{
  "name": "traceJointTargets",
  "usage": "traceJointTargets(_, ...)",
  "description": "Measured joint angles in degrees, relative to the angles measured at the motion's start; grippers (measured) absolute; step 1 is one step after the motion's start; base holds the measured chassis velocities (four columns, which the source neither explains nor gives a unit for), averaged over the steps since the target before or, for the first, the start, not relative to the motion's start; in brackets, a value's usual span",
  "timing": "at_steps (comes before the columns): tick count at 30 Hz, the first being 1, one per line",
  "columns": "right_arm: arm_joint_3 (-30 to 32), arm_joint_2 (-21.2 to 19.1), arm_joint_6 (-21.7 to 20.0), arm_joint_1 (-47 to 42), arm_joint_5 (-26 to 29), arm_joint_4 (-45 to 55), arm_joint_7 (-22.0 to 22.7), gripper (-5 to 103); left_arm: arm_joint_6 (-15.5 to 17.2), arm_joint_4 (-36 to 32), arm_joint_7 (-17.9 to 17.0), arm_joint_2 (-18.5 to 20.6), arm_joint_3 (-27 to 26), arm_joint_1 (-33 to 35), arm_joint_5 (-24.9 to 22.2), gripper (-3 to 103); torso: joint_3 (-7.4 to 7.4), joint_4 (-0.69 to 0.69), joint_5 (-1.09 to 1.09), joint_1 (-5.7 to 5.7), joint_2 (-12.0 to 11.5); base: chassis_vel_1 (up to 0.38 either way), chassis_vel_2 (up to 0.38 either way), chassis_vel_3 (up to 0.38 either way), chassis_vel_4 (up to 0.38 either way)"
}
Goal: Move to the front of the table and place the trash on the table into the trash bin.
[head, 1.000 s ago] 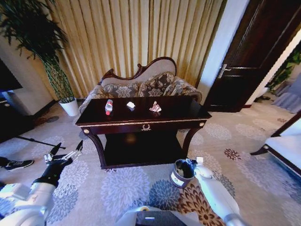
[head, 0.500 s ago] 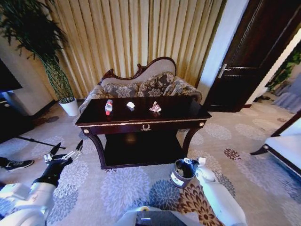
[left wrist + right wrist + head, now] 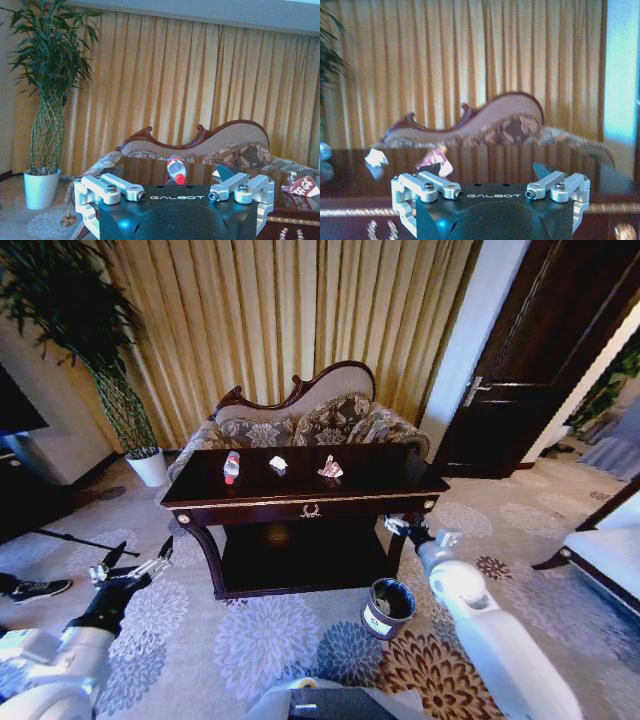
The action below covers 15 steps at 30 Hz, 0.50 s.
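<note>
Fingers apart on right gripper (image 3: pixel 412 531), empty, raised by table (image 3: pixel 390 475) front corner; left gripper (image 3: pixel 130 569) also spread, raised left of the table.

You're looking at the dark glossy table (image 3: pixel 380 478), with the red-capped bottle (image 3: pixel 232 467), white paper (image 3: pixel 278 466) and pinkish wrapper (image 3: pixel 330 470) lying in a row on top; the round trash bin (image 3: pixel 388 607) is standing upright on the carpet beside its right leg.

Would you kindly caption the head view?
Right claw open beside the table; trash bin on the carpet.
</note>
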Motion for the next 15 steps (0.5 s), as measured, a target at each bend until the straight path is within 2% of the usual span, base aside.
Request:
traceJointTargets(5,1.39,-1.3,0.08,-1.76,1.78,5.57,0.3,100,0.09,0.0,-0.22,0.31,-0.42,-0.25,-0.17,100,0.0,-0.01,0.0,0.0,0.0,0.0,0.0,0.0,0.0)
traceJointTargets(15,-0.19,-0.44,0.07,-0.89,0.76,4.09,0.4,100,0.7,0.0,-0.77,0.52,-2.35,-0.43,-0.19,100,0.0,0.01,0.0,0.0,0.0,-0.005,0.006,0.011,-0.007)
